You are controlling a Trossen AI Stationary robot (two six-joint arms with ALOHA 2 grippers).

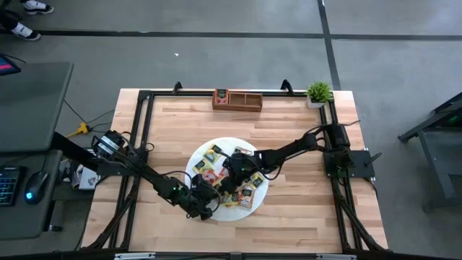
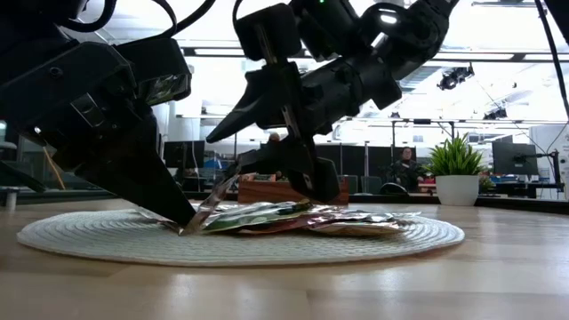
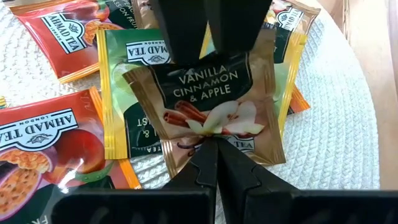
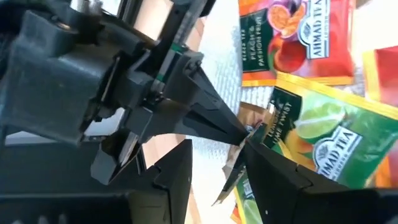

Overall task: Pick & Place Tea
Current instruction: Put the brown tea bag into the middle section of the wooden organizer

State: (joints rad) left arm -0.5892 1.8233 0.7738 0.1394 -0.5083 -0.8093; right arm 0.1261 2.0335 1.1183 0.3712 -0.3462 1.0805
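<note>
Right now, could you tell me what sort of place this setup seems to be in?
Probably a robotics lab or open workshop. The wooden table sits inside a black frame on a bare grey floor, a desk with a keyboard stands beside it, and the low view shows monitors and a seated person under ceiling lights.
</note>
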